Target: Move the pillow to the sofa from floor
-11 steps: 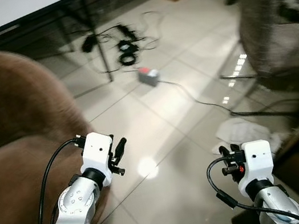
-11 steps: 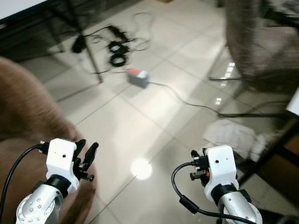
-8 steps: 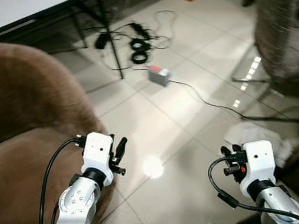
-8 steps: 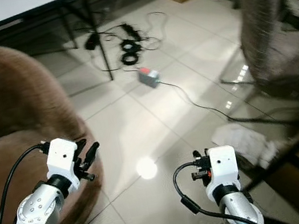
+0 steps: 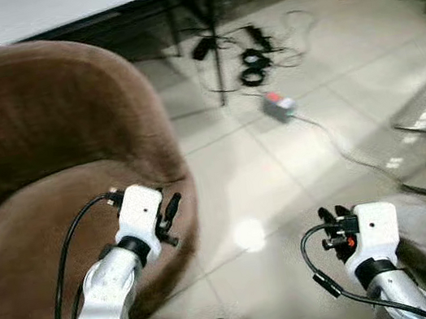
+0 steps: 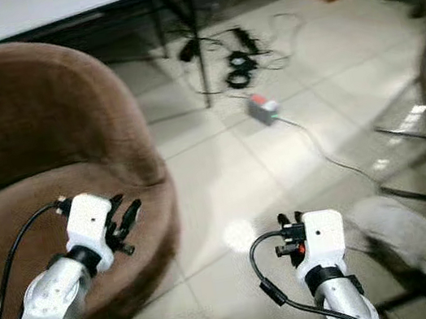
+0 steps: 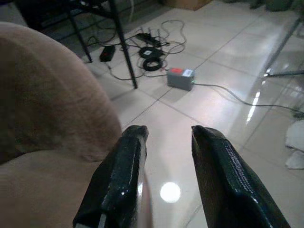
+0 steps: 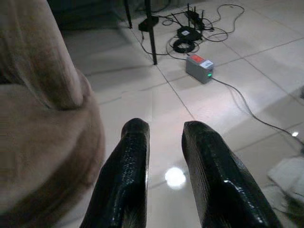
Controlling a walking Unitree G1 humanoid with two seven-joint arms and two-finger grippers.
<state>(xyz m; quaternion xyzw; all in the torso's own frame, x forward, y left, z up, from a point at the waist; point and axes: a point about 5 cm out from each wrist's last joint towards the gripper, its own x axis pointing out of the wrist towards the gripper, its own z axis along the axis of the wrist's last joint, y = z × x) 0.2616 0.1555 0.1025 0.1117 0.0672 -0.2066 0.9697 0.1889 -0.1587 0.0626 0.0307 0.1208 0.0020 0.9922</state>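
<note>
View has swung toward robot's left over the last half second or so; camera motion, not the things moving; the brown sofa (image 5: 53, 188) now takes up far more of the head views, its rounded back and seat both in sight, while the floor items have slid across the picture; frames somewhat blurred, consistent with a turn or step in progress. Left gripper (image 5: 171, 217) held up in front of the sofa seat's edge, same pose relative to the body as earlier; in the left wrist view its fingers (image 7: 119, 185) stand narrowly apart with nothing between them. Right gripper (image 5: 331, 216) over bare tile, fingers (image 8: 128, 175) likewise a narrow gap, empty. Pillow: not identified with confidence; a pale, soft, blurred mass (image 6: 399, 230) lies on the floor at the robot's right, near the right arm, possibly the pillow, possibly a cloth, too smeared to tell. Further off on the tiles: a small grey box with red top (image 5: 278, 104), cable (image 5: 343, 149) running from it, coils of black wire (image 5: 250, 66) by a table leg (image 5: 216, 43). Judgement: neither hand carries anything, so pick-up is not yet done; turning toward the sofa puts the pale mass at the edge of view; the robot will likely need to reorient to it before any grasp.
</note>
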